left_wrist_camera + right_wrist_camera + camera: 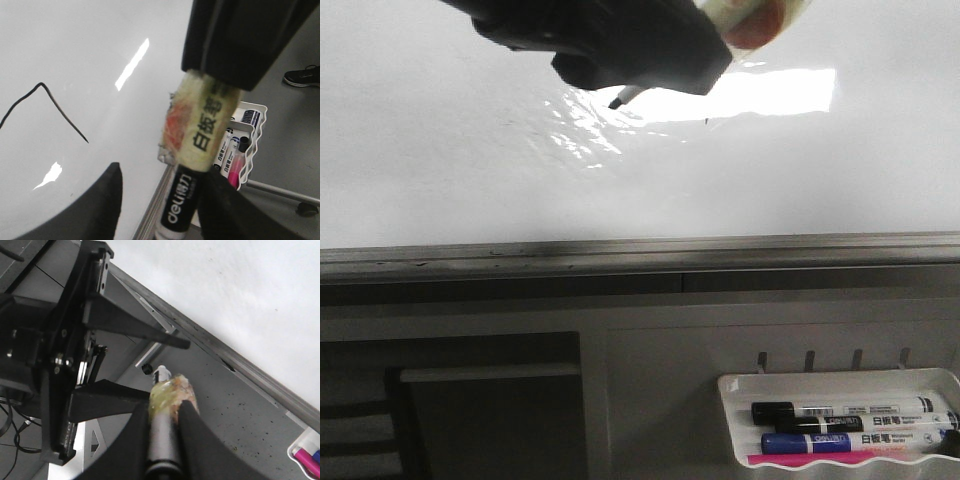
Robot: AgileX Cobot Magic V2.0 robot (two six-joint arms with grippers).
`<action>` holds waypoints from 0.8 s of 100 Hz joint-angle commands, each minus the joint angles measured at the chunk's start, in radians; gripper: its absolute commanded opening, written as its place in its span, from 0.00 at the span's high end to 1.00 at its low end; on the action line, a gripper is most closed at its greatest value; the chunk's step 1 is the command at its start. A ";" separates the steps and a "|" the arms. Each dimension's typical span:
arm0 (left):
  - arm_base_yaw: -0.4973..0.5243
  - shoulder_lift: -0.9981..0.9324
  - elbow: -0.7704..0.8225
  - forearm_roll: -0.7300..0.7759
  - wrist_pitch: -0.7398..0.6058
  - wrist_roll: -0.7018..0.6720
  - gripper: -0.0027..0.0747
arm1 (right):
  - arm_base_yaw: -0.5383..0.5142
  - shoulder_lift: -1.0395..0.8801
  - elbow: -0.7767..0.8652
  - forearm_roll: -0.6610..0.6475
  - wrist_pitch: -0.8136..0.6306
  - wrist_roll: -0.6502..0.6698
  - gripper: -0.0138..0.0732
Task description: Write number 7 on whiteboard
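Right pincer (162, 440) around taped marker (167, 410)

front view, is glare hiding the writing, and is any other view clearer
Front view: bright glare on the whiteboard washes out all but a faint trace by the marker tip. Left wrist view: only thin glare streaks, the 7 is crisp. Right wrist view: no writing visible.

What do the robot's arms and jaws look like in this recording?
Both grippers are matte black. The left gripper has slim, smooth, tapering fingers; the body above it is a dark casing. The right gripper has the same tapering black fingers. In the front view one arm shows only as a bulky black housing. Some cables show, but no printed markings on the arms are legible.
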 commanded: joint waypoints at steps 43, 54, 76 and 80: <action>-0.008 -0.024 -0.038 -0.030 -0.072 -0.004 0.99 | 0.000 -0.013 -0.029 0.073 -0.011 -0.007 0.52; -0.008 -0.031 -0.038 -0.033 -0.064 -0.004 0.99 | -0.006 -0.019 -0.029 0.073 -0.047 -0.011 0.31; 0.075 -0.091 -0.033 -0.244 -0.049 -0.016 0.99 | -0.087 -0.084 -0.035 0.030 -0.080 -0.051 0.30; 0.101 -0.107 -0.030 -0.296 -0.049 -0.016 0.99 | -0.107 -0.100 -0.035 0.011 -0.078 -0.051 0.30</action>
